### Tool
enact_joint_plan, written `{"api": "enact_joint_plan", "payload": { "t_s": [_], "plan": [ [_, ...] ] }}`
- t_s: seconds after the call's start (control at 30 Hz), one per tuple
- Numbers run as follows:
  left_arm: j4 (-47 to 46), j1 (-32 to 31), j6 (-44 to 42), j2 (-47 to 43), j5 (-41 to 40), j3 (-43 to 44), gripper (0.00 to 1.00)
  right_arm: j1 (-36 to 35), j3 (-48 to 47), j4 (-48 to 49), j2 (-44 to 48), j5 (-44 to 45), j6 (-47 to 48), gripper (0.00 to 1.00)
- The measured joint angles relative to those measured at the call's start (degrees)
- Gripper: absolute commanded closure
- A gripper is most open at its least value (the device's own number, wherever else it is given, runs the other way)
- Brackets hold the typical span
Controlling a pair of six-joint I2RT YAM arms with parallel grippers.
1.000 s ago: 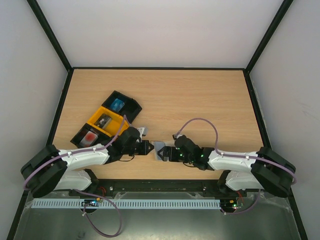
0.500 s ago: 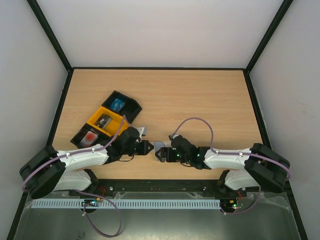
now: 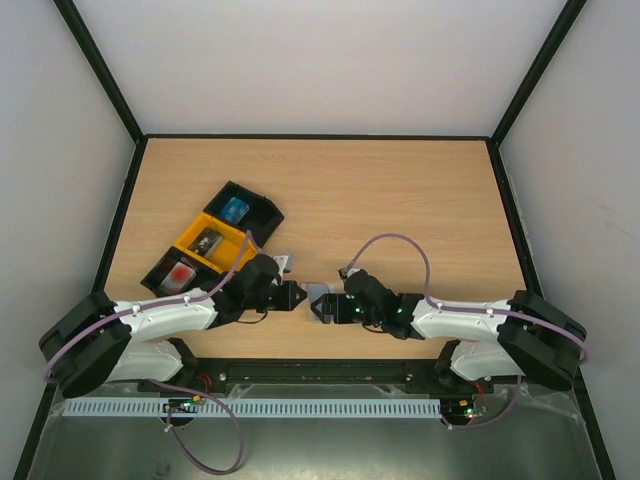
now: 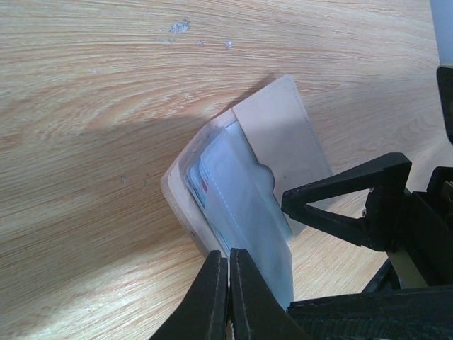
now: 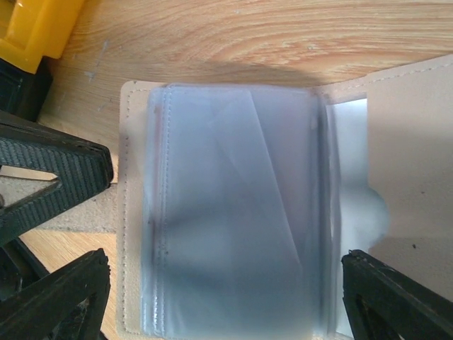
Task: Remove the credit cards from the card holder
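Near the front of the wooden counter (image 3: 400, 200) the open card holder (image 5: 233, 212) is apparently pinned down by the shut left pincer (image 4: 228, 276); the right pincer (image 5: 226, 283) is spread wide over it, seemingly for reaching the red cards (image 4: 204, 185).

Credit cards (image 4: 203, 185) mostly hidden behind the card holder's (image 5: 233, 212) cloudy plastic sleeves

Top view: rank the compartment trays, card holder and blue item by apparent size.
1. compartment trays
2-3. card holder and blue item: they look alike, and the holder is partly covered, so unranked.
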State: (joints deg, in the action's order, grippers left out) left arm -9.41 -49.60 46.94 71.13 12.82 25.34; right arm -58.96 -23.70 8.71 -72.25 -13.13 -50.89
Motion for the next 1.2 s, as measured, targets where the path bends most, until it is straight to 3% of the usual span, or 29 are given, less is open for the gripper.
{"api": "enact_joint_plan", "payload": {
  "t_s": [0.77, 1.2],
  "plan": [
    [0.2, 0.0, 0.0, 0.0, -0.2, -1.1, 0.97, 0.0, 0.0, 2.0, -4.1, 0.7, 0.8, 0.29],
    [0.2, 0.0, 0.0, 0.0, -0.2, -1.1, 0.97, -0.1, -1.0, 1.9, -5.3, 1.5, 1.3, 0.27]
  ]
}}
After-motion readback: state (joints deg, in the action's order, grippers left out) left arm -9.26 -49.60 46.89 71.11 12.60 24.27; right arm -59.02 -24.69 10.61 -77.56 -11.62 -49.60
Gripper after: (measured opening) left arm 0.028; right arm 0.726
